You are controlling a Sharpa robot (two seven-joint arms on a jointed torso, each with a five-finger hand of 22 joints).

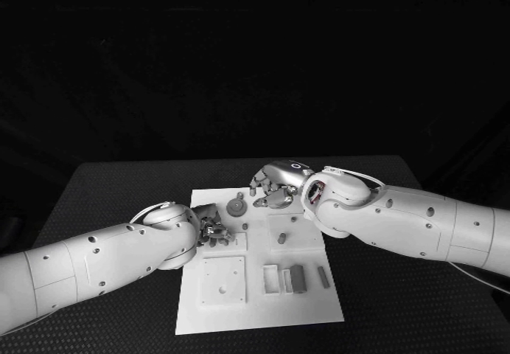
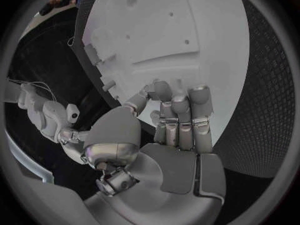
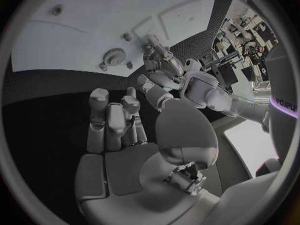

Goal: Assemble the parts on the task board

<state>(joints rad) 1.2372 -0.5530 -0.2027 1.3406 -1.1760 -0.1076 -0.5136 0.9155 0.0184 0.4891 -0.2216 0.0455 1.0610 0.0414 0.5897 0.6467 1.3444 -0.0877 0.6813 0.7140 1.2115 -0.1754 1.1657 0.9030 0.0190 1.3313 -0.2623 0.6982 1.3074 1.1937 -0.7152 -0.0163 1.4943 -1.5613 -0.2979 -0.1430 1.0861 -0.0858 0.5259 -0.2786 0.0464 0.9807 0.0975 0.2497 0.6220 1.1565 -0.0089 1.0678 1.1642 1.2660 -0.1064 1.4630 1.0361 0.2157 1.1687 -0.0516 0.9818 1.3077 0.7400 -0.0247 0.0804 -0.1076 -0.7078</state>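
Observation:
The white task board (image 1: 260, 306) lies in the middle of the table. On it I see a small gear (image 1: 236, 206), a short peg (image 1: 281, 238) and several upright bars (image 1: 298, 279) near the front. My left hand (image 1: 211, 226) is at the board's left edge, fingers bent down onto the board (image 2: 187, 25), and most likely a small part is held in them. My right hand (image 1: 278, 184) hovers over the board's far end, just right of the gear (image 3: 114, 60). Its palm and fingers (image 3: 109, 117) hold nothing.
A square plate (image 1: 224, 280) with small holes sits at the board's front left. Black table (image 1: 117, 192) surrounds the board, with room at the far left and front right. Both forearms cross the board's sides.

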